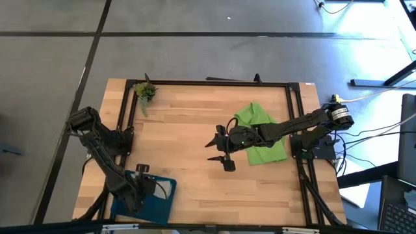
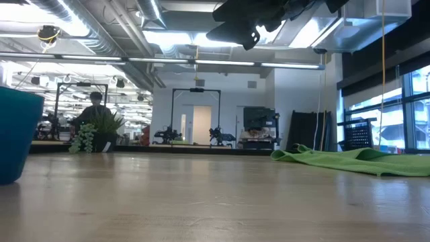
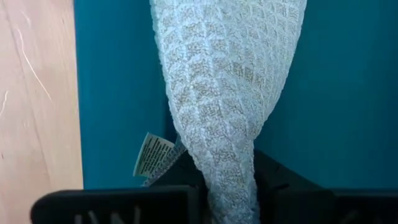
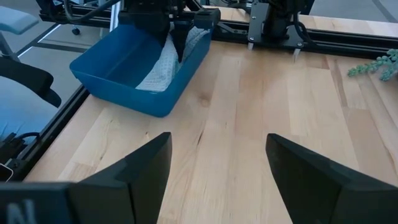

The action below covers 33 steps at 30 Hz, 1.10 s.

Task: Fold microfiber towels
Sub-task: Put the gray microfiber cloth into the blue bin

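Behind the wooden bench is a big room with bright ceiling lights, and a person sits far back in it. A small green plant lies near one far corner of the bench. A blue tray sits at the near left corner.

The left hand is down in the blue tray. Its fingers pinch a bunched part of the grey towel, and the gap between them is very small. The grey towel hangs into the tray, with a small white tag at its side.

The green towel lies flat and a bit wrinkled on the right side of the bench. The right hand is up in the air, above the middle of the bench, just beside the green towel. Its fingers are spread wide, and it holds nothing.
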### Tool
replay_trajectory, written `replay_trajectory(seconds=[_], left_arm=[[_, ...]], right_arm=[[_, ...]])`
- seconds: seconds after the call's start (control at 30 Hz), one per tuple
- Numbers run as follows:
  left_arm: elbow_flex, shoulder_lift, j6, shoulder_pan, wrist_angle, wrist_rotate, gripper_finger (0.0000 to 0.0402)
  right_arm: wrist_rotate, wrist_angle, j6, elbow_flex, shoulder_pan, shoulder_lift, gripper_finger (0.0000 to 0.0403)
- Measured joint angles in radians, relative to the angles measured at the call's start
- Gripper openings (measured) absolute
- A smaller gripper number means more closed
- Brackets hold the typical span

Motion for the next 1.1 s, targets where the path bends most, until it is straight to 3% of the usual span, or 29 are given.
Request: replay_trajectory(seconds=[0.37, 0.53, 0.73, 1.1], left_arm=[[-0.001, 0.042, 0.002, 0.000, 0.000, 0.004, 0.0115], [-0.001, 0.075, 0.003, 0.004, -0.016, 0.063, 0.0142], [0.003, 0.061, -0.005, 0.029, -0.033, 0.113, 0.0146], [0.045, 0.003, 0.028, 0.053, -0.071, 0.107, 0.0146]], right_arm=[[-0.001, 0.000, 0.000, 0.000, 0.000, 0.000, 0.0262], [-0.001, 0.000, 0.000, 0.000, 0.000, 0.000, 0.0262], [-0.002, 0.000, -0.003, 0.000, 0.000, 0.000, 0.0262], [-0.001, 0.000, -0.047, 0.000, 0.000, 0.000, 0.0262]])
